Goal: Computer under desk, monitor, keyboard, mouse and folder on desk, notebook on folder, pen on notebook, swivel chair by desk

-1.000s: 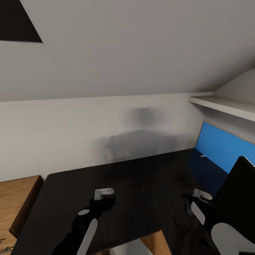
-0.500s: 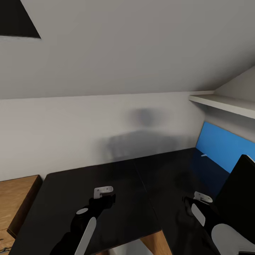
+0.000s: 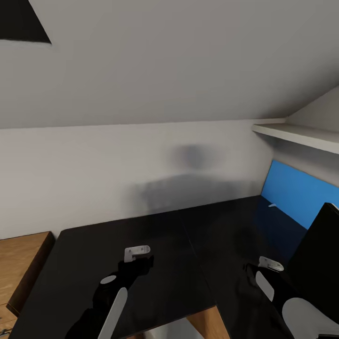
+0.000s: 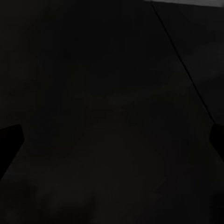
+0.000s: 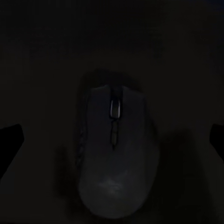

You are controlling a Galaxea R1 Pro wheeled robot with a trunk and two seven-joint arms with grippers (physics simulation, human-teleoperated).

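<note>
- The desk has a black top that reaches back to a pale grey wall, with a seam running front to back across its surface.
- A bright blue back panel stands along the desk's right-hand edge, under a white shelf.
- The monitor stands on the desk in front of the blue panel; its black face shows at the frame edge.
- A light-wood cabinet sits just beside the desk's left end, lower than the top.
- A dark skylight is set in the sloping wall above the desk's left end.
- The left gripper hangs over the left section of the desk. In the left wrist view its dark fingertips stand wide apart with bare desk surface between them, so the jaws are spread and hold nothing.
- The right gripper hangs over the right section of the desk, near the monitor.
- The mouse lies on the desk directly below the right gripper, centred between the two fingertips seen in the right wrist view. The tips stand well apart from its sides; the jaws are spread and not touching it.
</note>
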